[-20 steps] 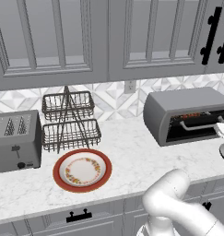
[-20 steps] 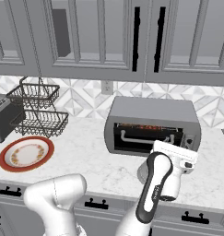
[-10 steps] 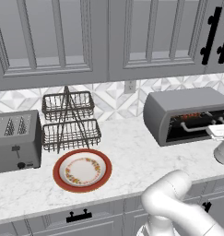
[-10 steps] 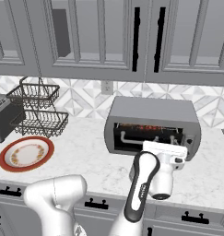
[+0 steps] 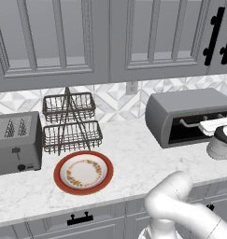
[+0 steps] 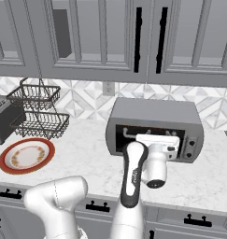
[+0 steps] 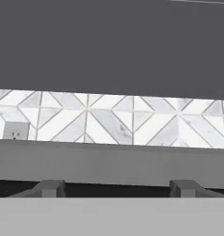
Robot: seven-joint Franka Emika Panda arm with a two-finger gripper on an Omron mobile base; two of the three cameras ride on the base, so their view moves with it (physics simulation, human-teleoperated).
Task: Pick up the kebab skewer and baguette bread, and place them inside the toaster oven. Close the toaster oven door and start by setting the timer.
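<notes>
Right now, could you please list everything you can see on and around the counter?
toaster oven: one, grey, right side of counter, front cavity dark
plate: one, red rim, floral centre, counter front, nothing on it
wire rack: one, dark, two tiers, behind the plate
toaster: one, grey, four slots, far left
wall outlet: one, white, on tiled backsplash
upper cabinets: grey, black handles
claw: one, dark tips spread open, at the toaster oven front
</notes>
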